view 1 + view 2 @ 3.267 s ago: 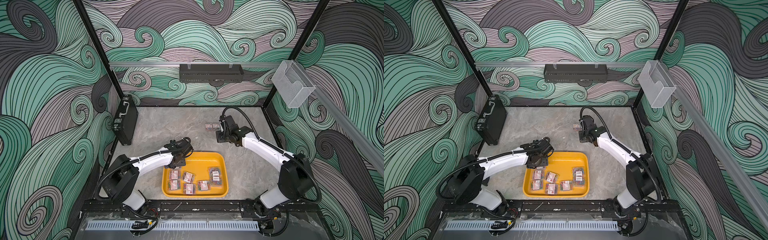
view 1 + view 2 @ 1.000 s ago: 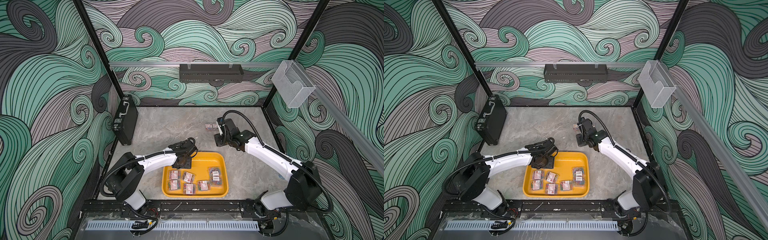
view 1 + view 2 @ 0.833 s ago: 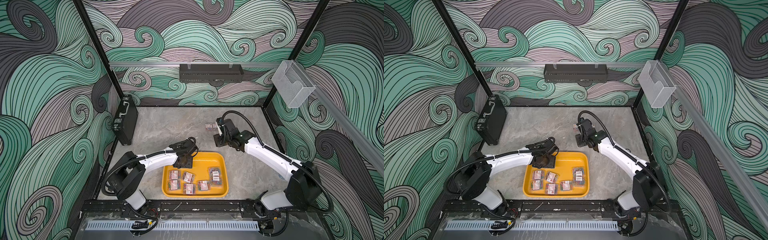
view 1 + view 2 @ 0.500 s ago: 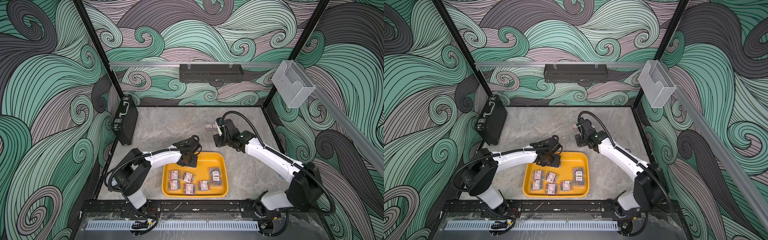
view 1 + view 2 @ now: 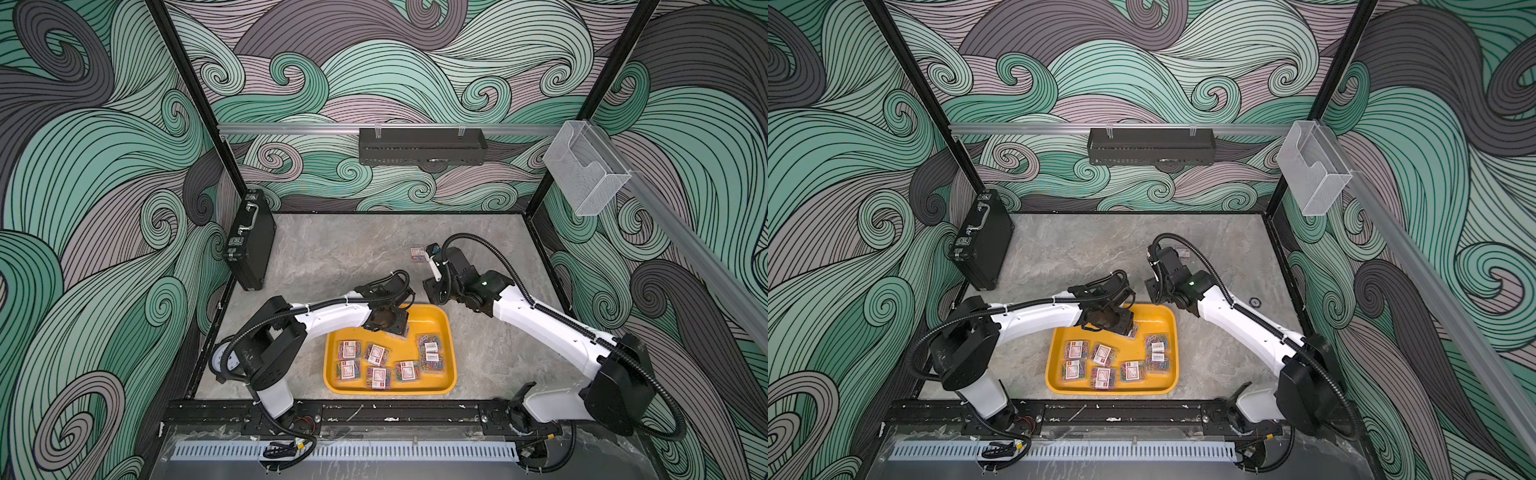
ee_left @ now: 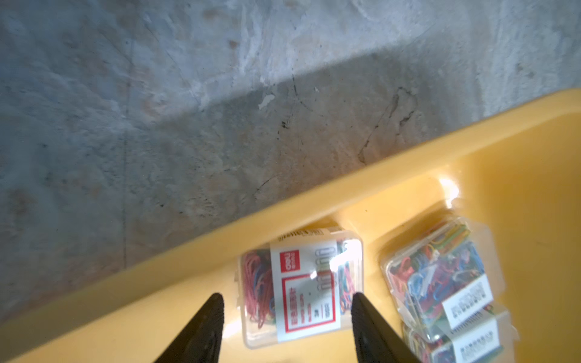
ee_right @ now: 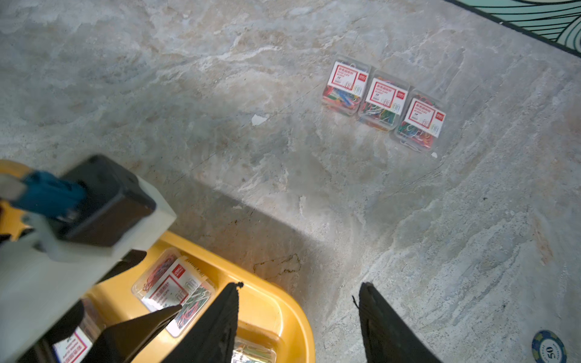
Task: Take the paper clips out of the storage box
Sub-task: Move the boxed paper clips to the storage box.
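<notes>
Your left gripper [image 6: 286,297]: jaws spread, straddling one paper-clip box [image 6: 301,283] by the yellow tray [image 6: 314,195] far rim, not clamped. Your right gripper [image 7: 300,284]: spread, empty, over the tray corner. Three more boxes [image 7: 383,103] lie together on the table [image 7: 188,94].

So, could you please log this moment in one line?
left gripper open, straddling paper clip box in storage box | right gripper open, empty

The tray [image 5: 432,320] sits front-centre on the table [image 5: 332,257], with clip boxes [image 5: 376,354] inside it. Behind it, three boxes [image 7: 383,100] lie in a row on the table. A briefcase [image 5: 249,239] stands against the left wall; a chip [image 7: 548,347] lies right of the tray.
</notes>
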